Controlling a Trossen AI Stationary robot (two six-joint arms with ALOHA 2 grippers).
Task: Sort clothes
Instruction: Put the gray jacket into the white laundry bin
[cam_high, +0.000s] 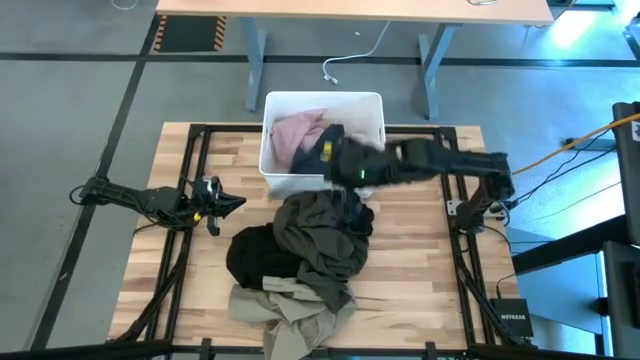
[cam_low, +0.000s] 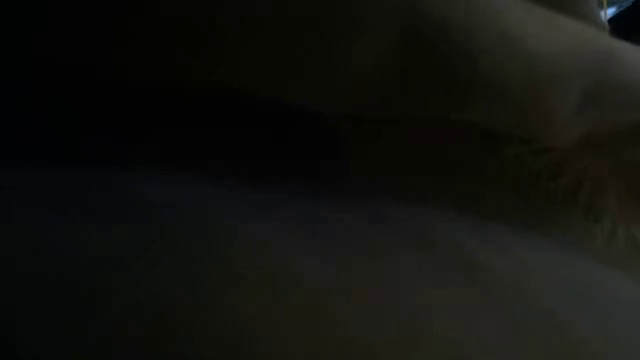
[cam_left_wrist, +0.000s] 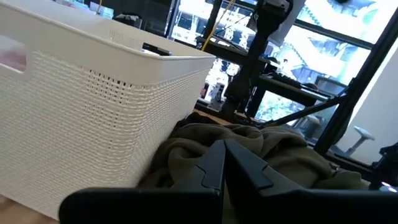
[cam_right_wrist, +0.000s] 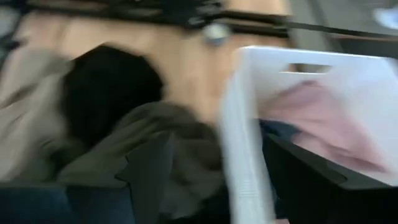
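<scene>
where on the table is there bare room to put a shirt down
Bare wood shows right of the olive shirt, toward the table edge, and left of the black shirt, below the left gripper. The middle is crowded, up to the bin.

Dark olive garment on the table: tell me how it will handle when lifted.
Probably floppy: the dark olive garment lies crumpled in deep folds. It would likely drape and trail from a pinch. It overlaps the black garment and khaki-beige garment, so it may drag them.

Near-black view, dim folds of something close to the lens — nothing identifiable
</scene>
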